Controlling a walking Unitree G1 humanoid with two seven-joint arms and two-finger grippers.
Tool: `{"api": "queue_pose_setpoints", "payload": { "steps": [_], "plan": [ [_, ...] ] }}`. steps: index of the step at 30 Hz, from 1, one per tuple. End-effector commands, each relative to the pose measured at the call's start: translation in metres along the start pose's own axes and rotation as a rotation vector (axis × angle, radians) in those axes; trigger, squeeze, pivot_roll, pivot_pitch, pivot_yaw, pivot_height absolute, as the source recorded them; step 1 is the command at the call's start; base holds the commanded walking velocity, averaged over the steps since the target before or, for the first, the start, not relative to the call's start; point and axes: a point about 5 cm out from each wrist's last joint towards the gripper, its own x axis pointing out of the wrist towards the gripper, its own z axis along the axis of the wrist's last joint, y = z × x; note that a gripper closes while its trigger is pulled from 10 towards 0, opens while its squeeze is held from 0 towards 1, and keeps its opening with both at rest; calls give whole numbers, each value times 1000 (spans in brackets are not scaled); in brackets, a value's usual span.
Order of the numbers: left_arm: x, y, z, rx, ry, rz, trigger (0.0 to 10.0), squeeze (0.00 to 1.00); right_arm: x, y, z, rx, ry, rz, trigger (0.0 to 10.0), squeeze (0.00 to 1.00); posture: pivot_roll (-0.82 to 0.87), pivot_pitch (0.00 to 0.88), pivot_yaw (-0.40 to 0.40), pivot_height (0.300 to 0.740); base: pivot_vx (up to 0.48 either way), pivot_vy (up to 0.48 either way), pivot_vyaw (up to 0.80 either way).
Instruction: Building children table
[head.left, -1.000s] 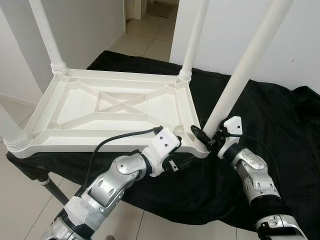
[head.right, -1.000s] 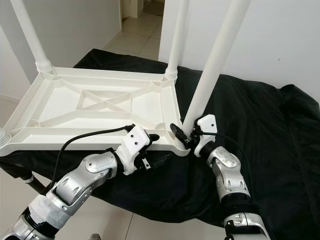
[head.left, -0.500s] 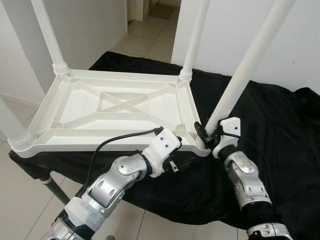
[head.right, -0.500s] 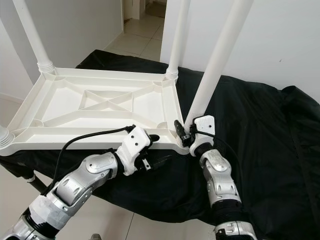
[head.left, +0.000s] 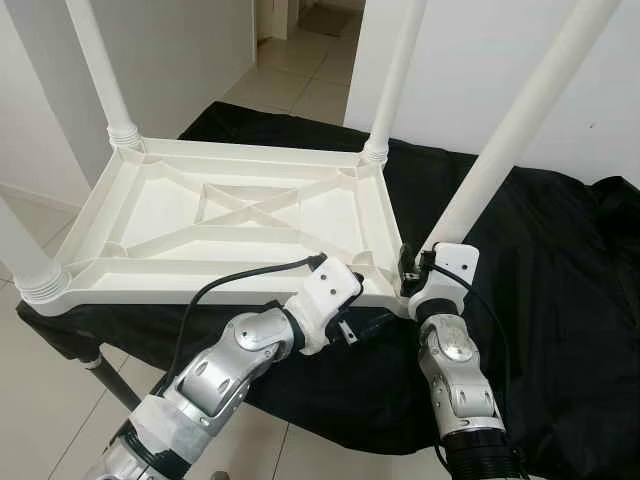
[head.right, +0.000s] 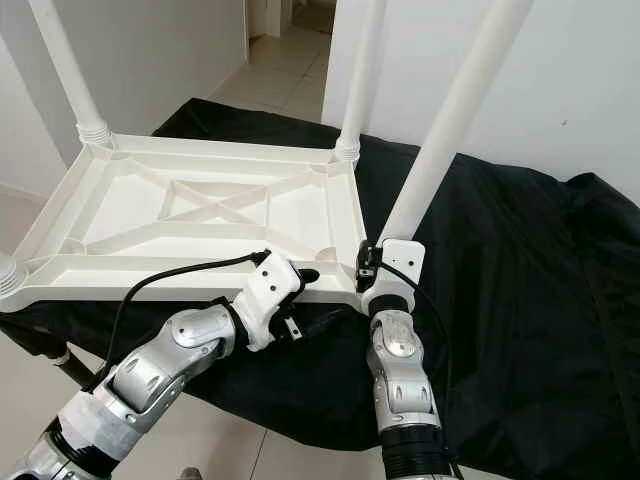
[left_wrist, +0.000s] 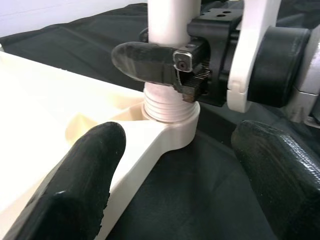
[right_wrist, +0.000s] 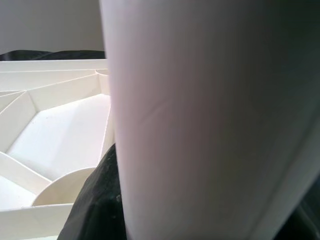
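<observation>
Children's table under assembly. The white plastic tabletop (head.left: 230, 215) lies upside down on a black cloth (head.left: 540, 250), its ribbed underside facing up so that the corner sockets are open to receive legs. Four white legs stand up from the corners: far left leg (head.left: 100, 70), far right leg (head.left: 395, 75), near left leg (head.left: 25, 265) and near right leg (head.left: 510, 130), the last leaning to the right rather than standing plumb.

The right gripper (left_wrist: 170, 62) is clamped round the base of the near right leg, just above its threaded collar, one black finger (left_wrist: 142, 60) wrapping the front of the tube. A hold this low puts the grip close to the joint, which probably suits turning or seating the leg in its socket (left_wrist: 172, 130). Since the leg leans, the joint is judged not yet fully home.

The left gripper (left_wrist: 175, 175) hovers at the near edge of the tabletop, next to the same corner, its two black fingers spread wide apart and holding nothing; one fingertip (left_wrist: 92, 150) sits over the white rim, the other over the cloth. It appears placed to steady the tabletop against the twisting of the leg.

Beyond the table, a tiled floor (head.left: 290, 75) leads through a doorway.
</observation>
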Motion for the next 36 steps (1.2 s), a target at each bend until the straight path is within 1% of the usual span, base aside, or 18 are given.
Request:
{"api": "queue_pose_setpoints", "payload": {
  "steps": [1,9,10,11,12,13,14,15,18,24,25,26,27,29,30,31,33,36],
  "plan": [
    [0,-3,1,7,-9,-73,10000,0,-7,-8,-20,-5,102,-42,10000,0,-26,0,-80,740,0,0,0],
    [1,-4,2,36,-20,-90,10000,0,-6,-7,-9,-5,67,-34,10000,0,-36,0,-74,740,0,0,0],
    [1,-3,2,37,-20,-91,10000,0,-6,-7,-8,-5,62,-29,10000,51,-35,0,-74,740,0,0,0],
    [1,-3,2,37,-20,-91,10000,0,-6,-7,-8,-5,62,-29,10000,51,-35,0,-74,740,0,0,0],
    [1,-3,3,39,-22,-91,10000,0,-6,-8,-7,-7,57,-26,10000,282,-35,0,-74,740,0,0,0],
    [1,-3,3,44,-25,-93,10000,0,-5,-9,-5,-13,43,-3,10000,835,-33,0,-74,740,0,0,0],
    [1,-3,3,44,-25,-93,10000,0,-5,-9,-5,-13,43,-3,10000,835,-33,0,-74,740,0,0,0],
    [1,-3,3,45,-25,-94,10000,0,-4,-11,-4,-15,35,12,10000,1000,-34,0,-74,740,0,0,0],
    [1,-3,4,43,-26,-95,10000,0,-1,-19,-2,-28,17,67,10000,1000,-32,0,-75,740,0,0,0],
    [0,-2,4,44,-26,-95,10000,0,-1,-25,-1,-45,1,126,10000,1000,-27,0,-77,740,0,0,0],
    [0,-1,4,44,-26,-95,10000,0,-1,-27,-1,-47,-4,172,10000,918,-24,0,-81,740,0,0,0],
    [0,-1,4,44,-26,-95,10000,0,-1,-27,-1,-47,-4,172,10000,918,-24,0,-81,740,0,0,0],
    [-1,-1,3,44,-26,-95,10000,0,-1,-29,0,-37,-11,219,10000,0,-24,0,-81,740,0,0,0],
    [-1,-1,3,45,-26,-97,10000,0,0,-29,1,-27,-18,268,10000,0,-22,0,-80,740,0,0,0],
    [-2,-2,3,49,-28,-105,10000,0,2,-29,2,-28,-27,325,10000,0,-21,0,-79,740,0,0,0],
    [-2,-2,3,49,-28,-105,10000,0,2,-29,2,-28,-27,325,10000,0,-21,0,-79,740,0,0,0],
    [-3,-3,3,53,-31,-121,10000,0,5,-28,5,-35,-37,427,10000,0,-18,0,-81,740,0,0,0],
    [-3,-3,3,53,-31,-126,10000,0,6,-27,6,-33,-34,477,10000,0,-19,0,-77,740,0,0,0]
  ]
}}
